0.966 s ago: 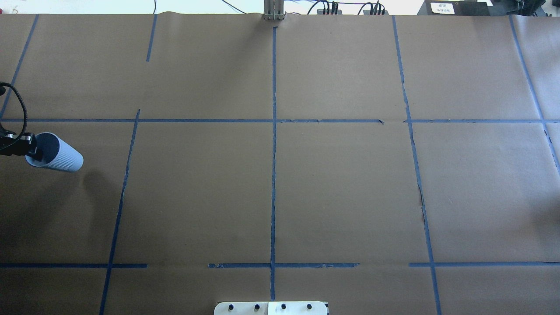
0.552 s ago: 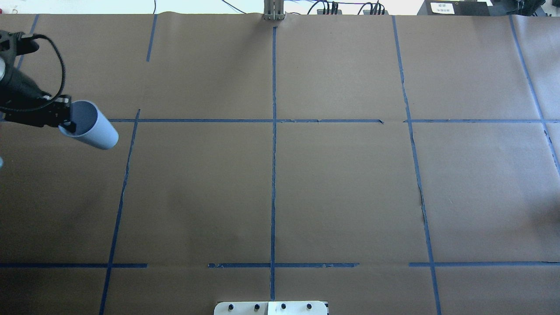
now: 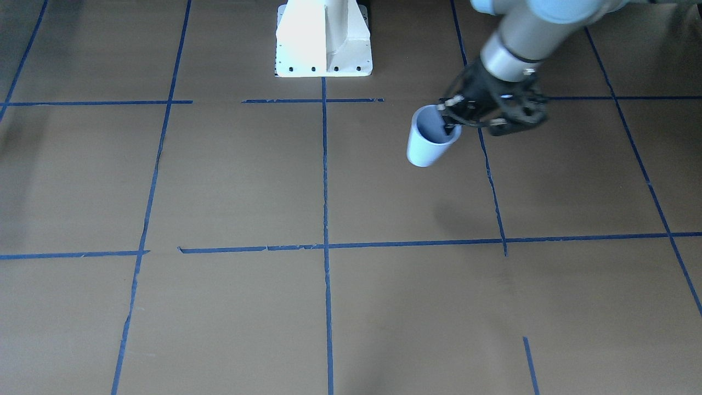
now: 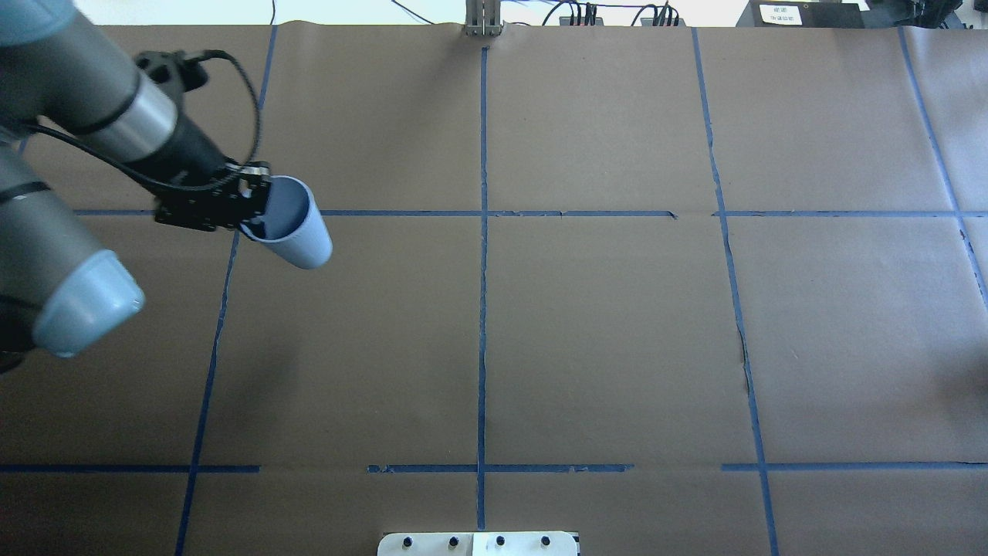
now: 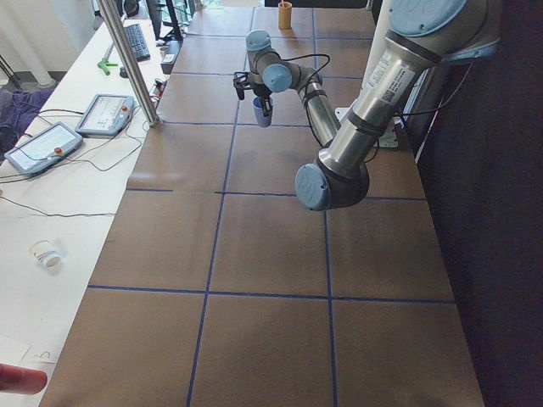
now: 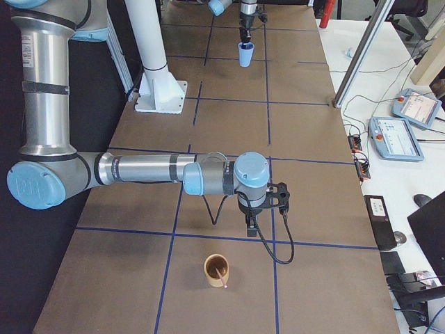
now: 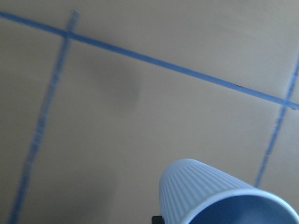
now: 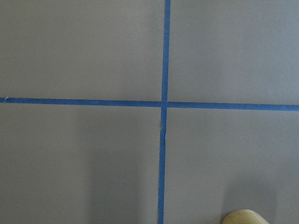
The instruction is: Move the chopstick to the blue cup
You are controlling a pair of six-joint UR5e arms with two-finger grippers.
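left gripper (image 4: 253, 215) clamped on rim of blue cup (image 4: 297, 233), held tilted off the table (image 4: 602, 347). chopstick (image 6: 222, 280) leans in tan cup (image 6: 212, 271) near right gripper (image 6: 251, 223); can't tell re its jaws. stick prob light, stiff, thin, slippery; pinch its upper end.

Blue cup (image 4: 297, 232) lifted; chopstick (image 6: 222, 280) in a tan cup (image 6: 211, 273).
Pale, ribbed, dark blue-grey inside, the blue cup hangs roughly upright, mouth up, above the table (image 4: 617, 347), off the left side of the white base (image 3: 323, 38), its rim pinched by the left gripper (image 4: 256, 221). The thin pinkish chopstick leans inside the tan cup, well off the base's right side.
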